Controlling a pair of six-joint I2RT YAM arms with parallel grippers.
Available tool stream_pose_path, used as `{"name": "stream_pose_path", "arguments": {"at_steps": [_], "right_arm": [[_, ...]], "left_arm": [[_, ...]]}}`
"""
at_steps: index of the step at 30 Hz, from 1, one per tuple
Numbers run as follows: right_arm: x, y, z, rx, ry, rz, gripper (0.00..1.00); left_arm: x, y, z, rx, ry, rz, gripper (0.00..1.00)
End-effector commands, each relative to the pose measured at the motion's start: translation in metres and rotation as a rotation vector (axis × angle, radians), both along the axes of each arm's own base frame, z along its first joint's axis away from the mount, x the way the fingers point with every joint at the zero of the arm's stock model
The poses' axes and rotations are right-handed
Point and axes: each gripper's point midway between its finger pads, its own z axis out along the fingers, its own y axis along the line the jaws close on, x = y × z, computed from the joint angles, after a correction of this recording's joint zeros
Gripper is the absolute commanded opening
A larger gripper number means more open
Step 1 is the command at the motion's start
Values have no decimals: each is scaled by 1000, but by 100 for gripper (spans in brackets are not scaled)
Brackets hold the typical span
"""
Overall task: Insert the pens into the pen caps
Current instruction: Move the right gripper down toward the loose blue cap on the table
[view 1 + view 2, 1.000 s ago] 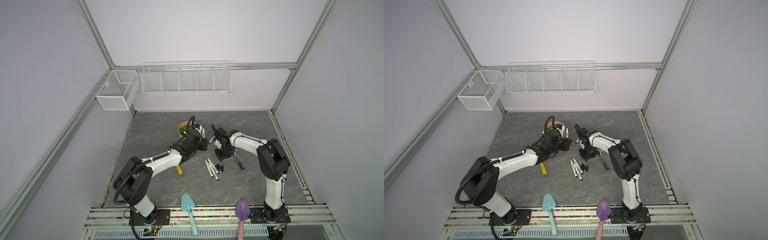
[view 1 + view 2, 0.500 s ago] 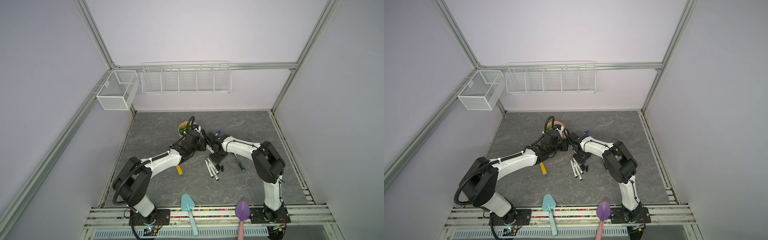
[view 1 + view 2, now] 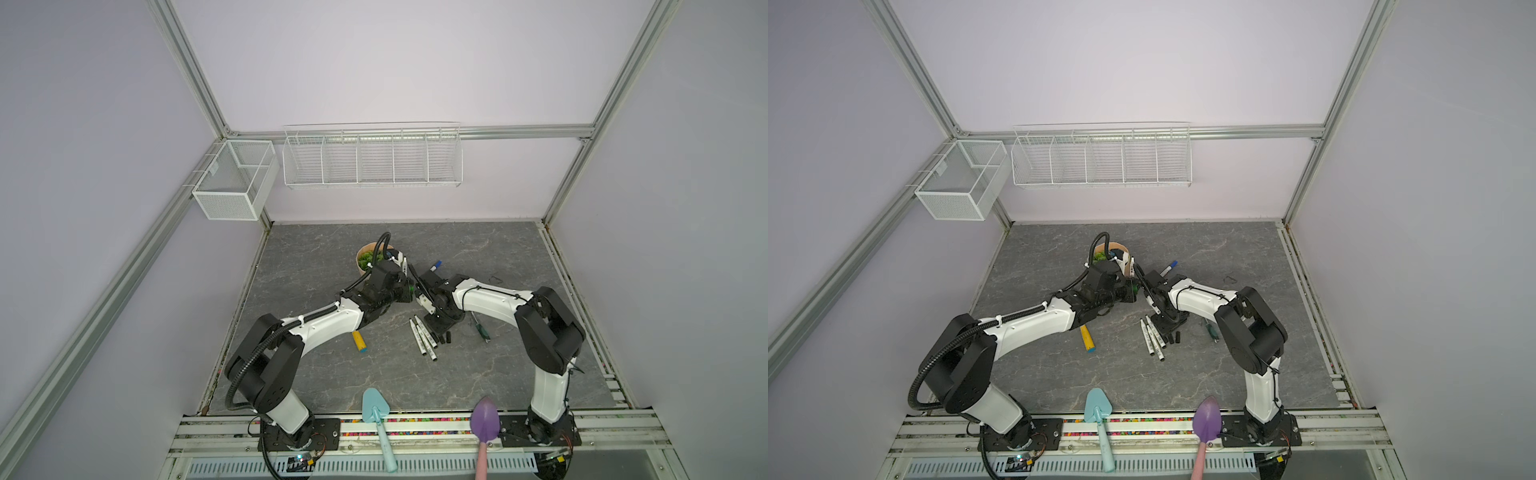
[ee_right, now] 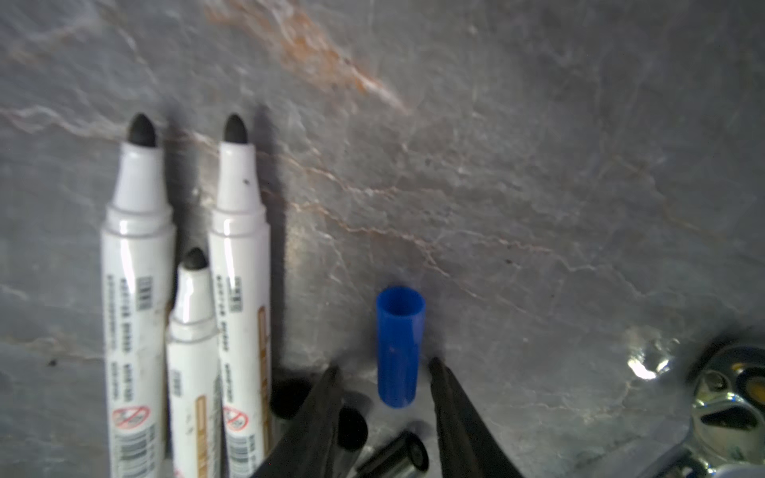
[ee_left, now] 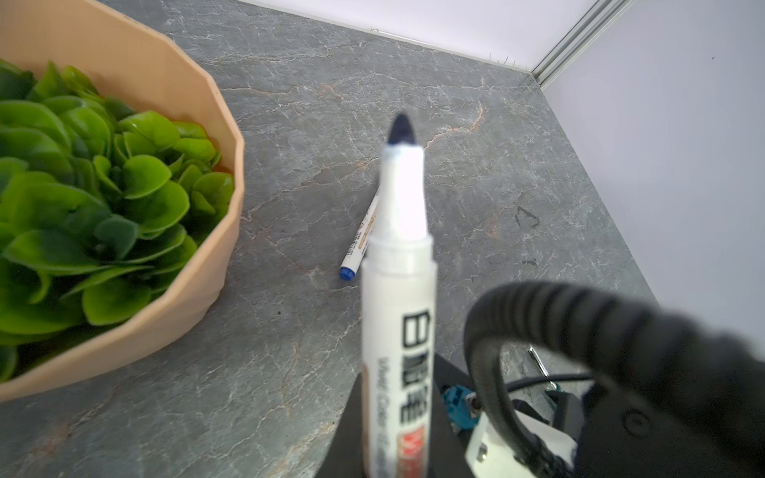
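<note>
Grey stone-patterned table: in both top views my left gripper is clamped on the held pen just beside the pot. My right gripper points down at the table next to three pens lying side by side. A lone pen lies beyond my wrists, and a ratchet lies to the right. Left wrist view: the held pen juts out uncapped with its dark blue tip bare. The lone pen lies on the table past it, and the pot of green leaves is alongside. Right wrist view: my fingers stand apart astride a blue cap on the table, and neither visibly presses it. The three pens, tips bare and black, lie parallel nearby. Black caps sit just beside my fingers, and the ratchet shows its chrome head at the frame's edge.
</note>
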Motion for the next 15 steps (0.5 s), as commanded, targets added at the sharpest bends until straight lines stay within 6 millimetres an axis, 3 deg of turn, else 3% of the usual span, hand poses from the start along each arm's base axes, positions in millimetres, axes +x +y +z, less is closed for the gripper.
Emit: {"name": "stream_pose_path", "arguments": {"at_steps": [1, 15], "right_arm": [[5, -13, 3, -2, -6, -66, 40], [37, -40, 6, -75, -61, -170, 37]], "left_arm": [[4, -10, 14, -35, -26, -19, 0], [6, -11, 13, -28, -27, -17, 0]]}}
